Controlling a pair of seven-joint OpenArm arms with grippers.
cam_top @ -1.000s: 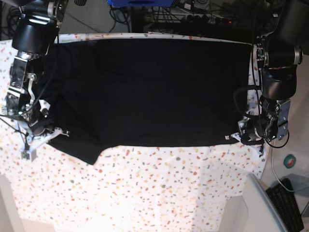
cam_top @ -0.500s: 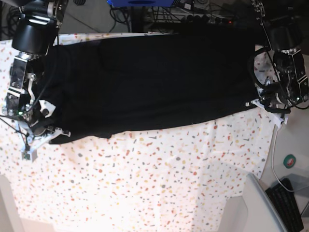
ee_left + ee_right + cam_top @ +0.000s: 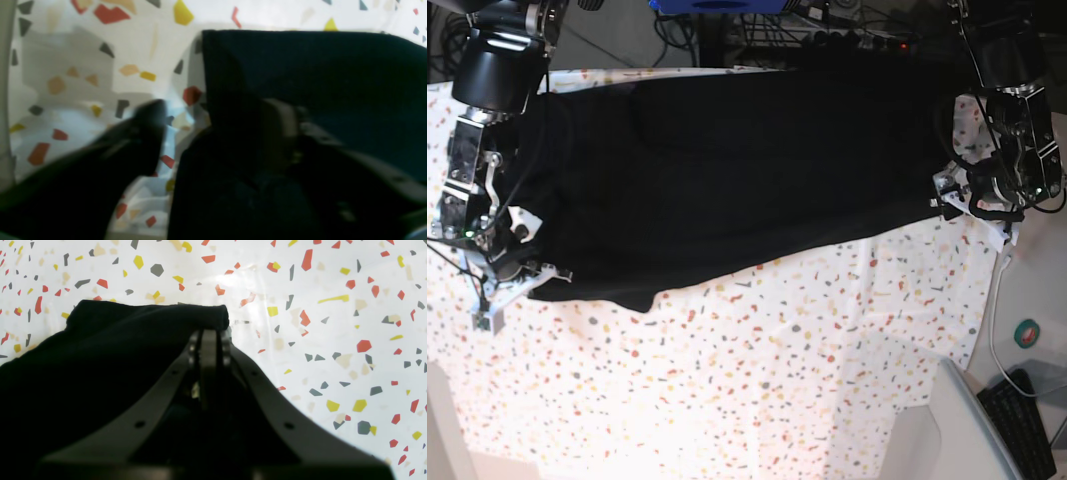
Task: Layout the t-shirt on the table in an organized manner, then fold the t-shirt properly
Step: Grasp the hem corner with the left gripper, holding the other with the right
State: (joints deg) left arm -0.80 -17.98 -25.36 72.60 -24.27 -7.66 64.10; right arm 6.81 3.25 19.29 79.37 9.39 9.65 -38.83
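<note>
The bench (image 3: 757,380) wears white cloth flecked red, orange, yellow and grey. Directly on it lies 1 black t-shirt (image 3: 737,170), spread wide across the far half, its near edge slanting.
</note>
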